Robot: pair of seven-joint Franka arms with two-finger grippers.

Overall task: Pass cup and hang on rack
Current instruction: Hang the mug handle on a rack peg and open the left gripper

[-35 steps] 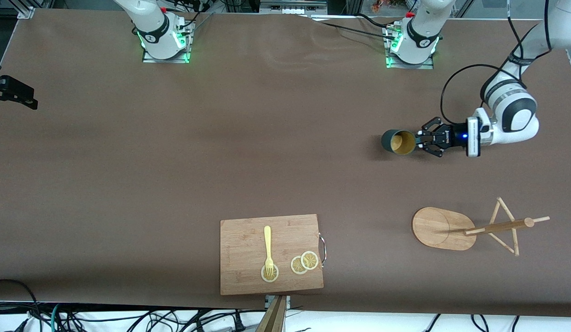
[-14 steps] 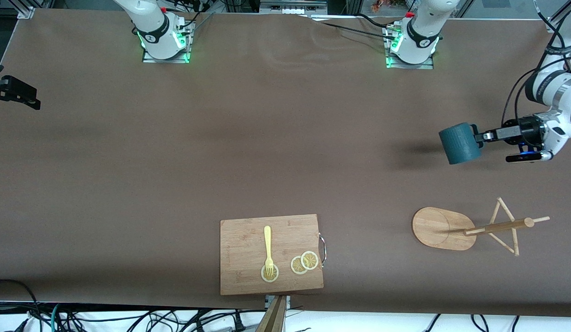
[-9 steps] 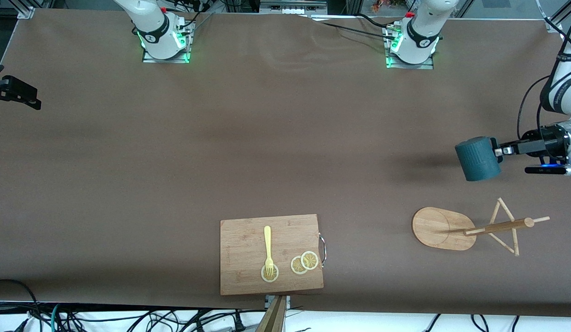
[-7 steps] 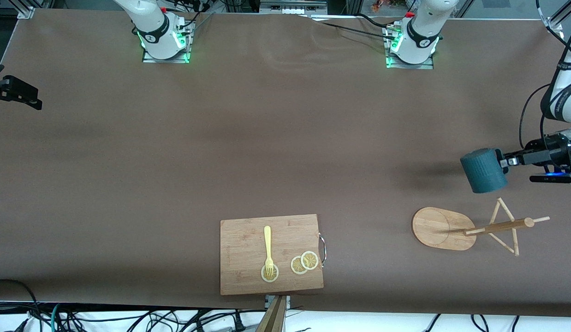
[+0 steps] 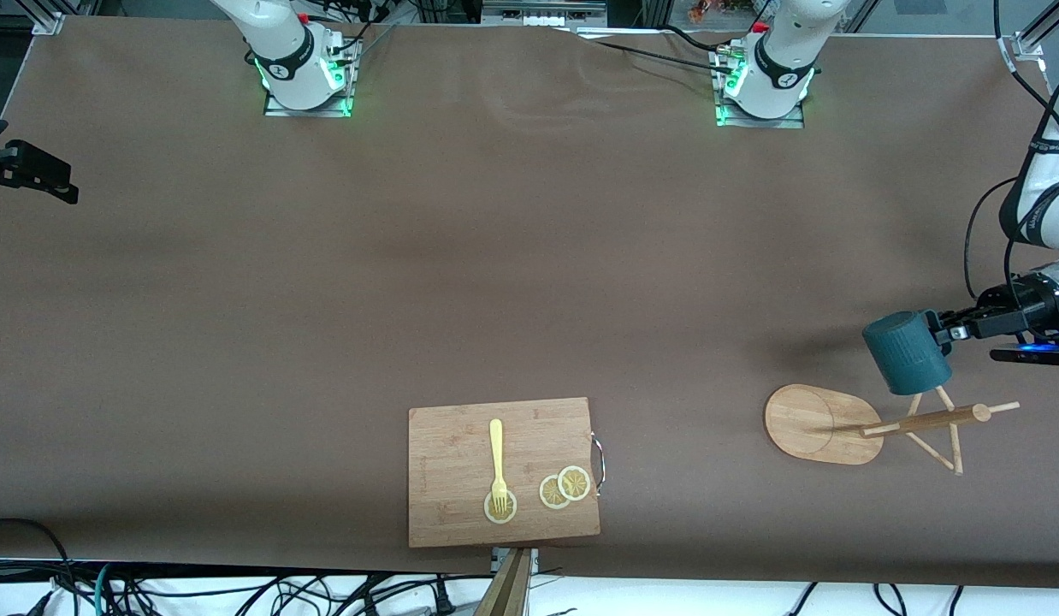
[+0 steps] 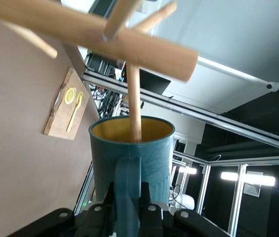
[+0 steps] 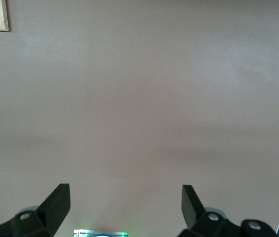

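High front camera faces robots; wrist cameras close; front, left wrist share cutting board (image 5: 504,471).

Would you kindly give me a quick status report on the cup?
Left pincer shut on cup handle, over the rack. Right pincer open, waiting. Peg crosses the cup's mouth.

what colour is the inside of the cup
Yellowish-gold inside the cup, against a dark teal-blue ribbed outside; the left wrist view shows it best.
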